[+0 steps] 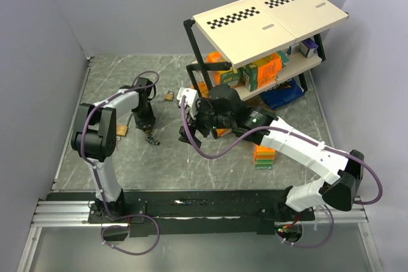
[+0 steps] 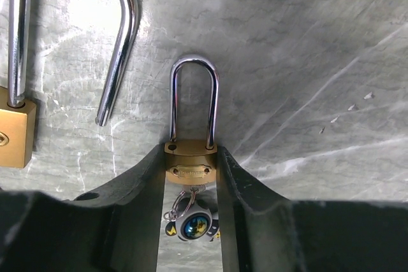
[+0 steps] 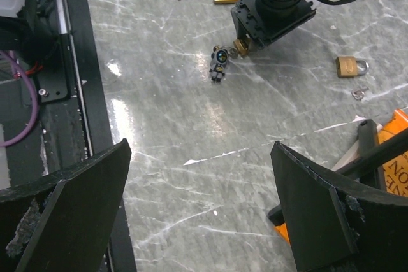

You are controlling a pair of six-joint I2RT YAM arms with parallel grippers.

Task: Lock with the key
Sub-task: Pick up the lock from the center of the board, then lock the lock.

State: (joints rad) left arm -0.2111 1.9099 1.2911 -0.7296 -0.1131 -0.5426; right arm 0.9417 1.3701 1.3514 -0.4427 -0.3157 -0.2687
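Brass padlock (image 2: 190,170) sits pinched in the left hand (image 2: 190,158) — shackle pointing outward.

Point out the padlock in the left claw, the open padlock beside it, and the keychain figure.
held padlock (image 2: 189,169): left wrist view, brass body.
open padlock (image 2: 14,133): left wrist view, brass body.
keychain figure (image 3: 218,65): right wrist view, its middle.

Left gripper (image 2: 191,157) seemingly clamped; right gripper (image 3: 201,151) spread wide.

Grey marbled table (image 1: 191,157), lavender walls (image 1: 38,42)
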